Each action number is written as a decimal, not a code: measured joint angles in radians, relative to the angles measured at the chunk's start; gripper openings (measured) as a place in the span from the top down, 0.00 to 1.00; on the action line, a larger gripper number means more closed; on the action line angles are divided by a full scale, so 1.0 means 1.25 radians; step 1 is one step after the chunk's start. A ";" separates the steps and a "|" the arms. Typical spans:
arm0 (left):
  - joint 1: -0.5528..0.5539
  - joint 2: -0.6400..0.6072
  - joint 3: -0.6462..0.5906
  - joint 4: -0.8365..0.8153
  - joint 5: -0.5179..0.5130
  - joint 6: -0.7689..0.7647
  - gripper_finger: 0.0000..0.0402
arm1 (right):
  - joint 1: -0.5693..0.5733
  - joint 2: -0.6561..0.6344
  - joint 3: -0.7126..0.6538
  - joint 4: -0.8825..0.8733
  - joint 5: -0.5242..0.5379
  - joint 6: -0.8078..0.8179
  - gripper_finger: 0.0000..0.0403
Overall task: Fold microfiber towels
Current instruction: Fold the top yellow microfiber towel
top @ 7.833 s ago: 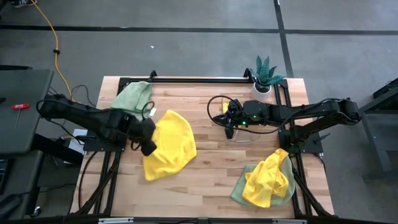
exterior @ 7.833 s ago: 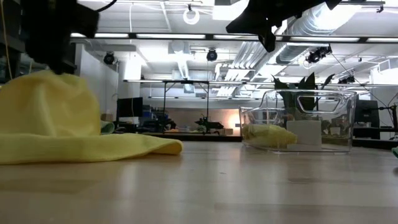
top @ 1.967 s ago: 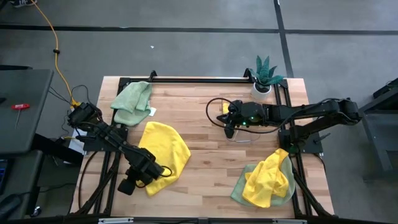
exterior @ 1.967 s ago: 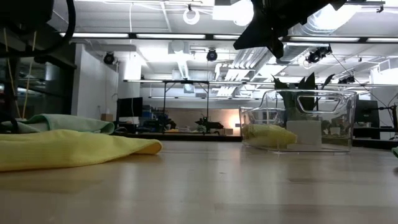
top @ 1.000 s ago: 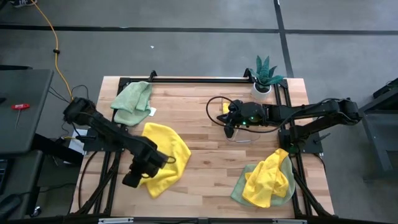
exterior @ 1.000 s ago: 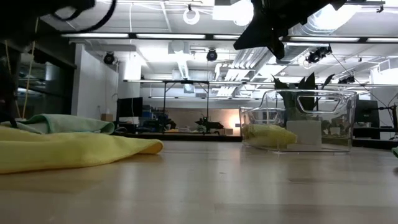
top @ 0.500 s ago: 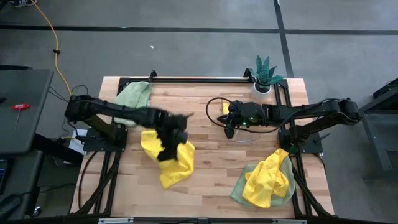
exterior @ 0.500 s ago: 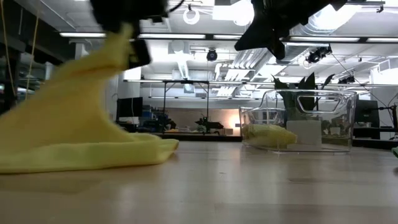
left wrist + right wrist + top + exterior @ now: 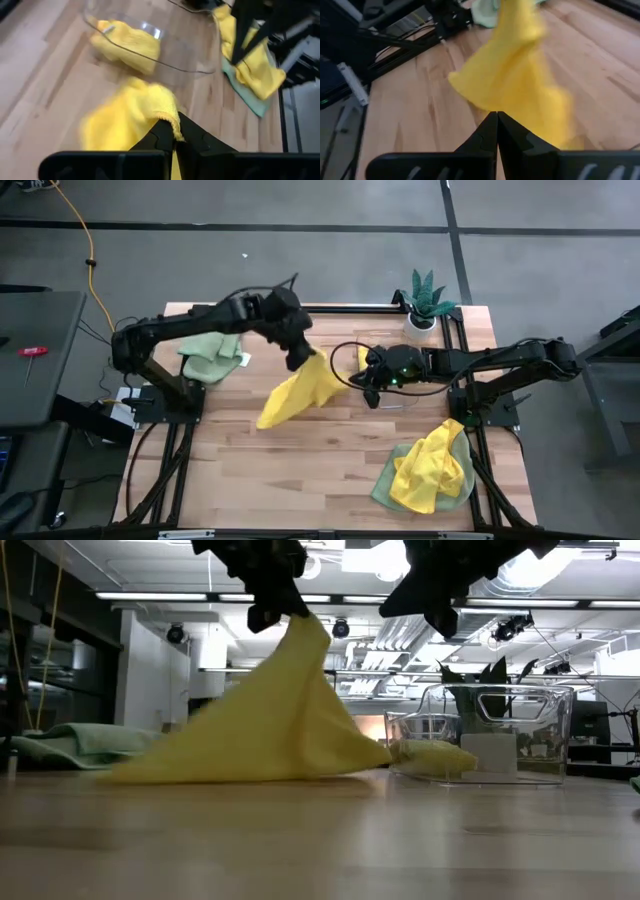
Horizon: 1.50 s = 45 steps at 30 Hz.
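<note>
High view: at ten o'clock our left pincer [image 9: 298, 356] is clamped on a yellow towel [image 9: 296, 392], dragging it across the bench [image 9: 330, 470] centre. Right pincer [image 9: 372, 394], closed and empty, waits at two o'clock. Next we must lay it flat.

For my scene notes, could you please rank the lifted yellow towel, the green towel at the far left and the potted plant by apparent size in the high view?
1. Lifted yellow towel, pinched by the left hand.
2. Green towel, partly hidden under the left arm, so its rank against the yellow towel is unsure.
3. Potted plant, clearly smallest.
</note>
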State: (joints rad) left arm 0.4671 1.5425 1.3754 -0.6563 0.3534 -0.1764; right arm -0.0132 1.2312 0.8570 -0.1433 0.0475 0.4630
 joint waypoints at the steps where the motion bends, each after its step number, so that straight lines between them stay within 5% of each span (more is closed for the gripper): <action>1: 0.004 0.000 0.000 -0.003 0.002 -0.009 1.00 | 0.000 0.000 0.000 0.001 -0.001 0.000 0.99; 8: -0.043 0.009 -0.001 -0.108 0.009 0.027 1.00 | 0.036 0.039 0.000 0.025 -0.018 -0.001 0.79; 17: -0.277 -0.001 -0.037 -0.248 -0.002 0.015 1.00 | 0.081 0.120 0.000 0.082 -0.024 -0.021 0.55; 28: -0.550 -0.075 -0.321 0.044 -0.023 -0.320 1.00 | 0.125 0.171 0.046 0.072 -0.031 -0.117 0.53; 36: -0.561 -0.102 -0.363 0.069 -0.163 -0.444 1.00 | 0.165 0.350 0.228 -0.153 -0.030 -0.348 0.53; 45: -0.565 -0.105 -0.365 0.070 -0.167 -0.456 1.00 | 0.158 0.509 0.295 -0.188 0.005 -0.481 0.55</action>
State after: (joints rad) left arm -0.2394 1.4117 0.9192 -0.5693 0.1448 -0.7469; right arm 0.1845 1.8679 1.2258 -0.3786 0.0533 -0.1387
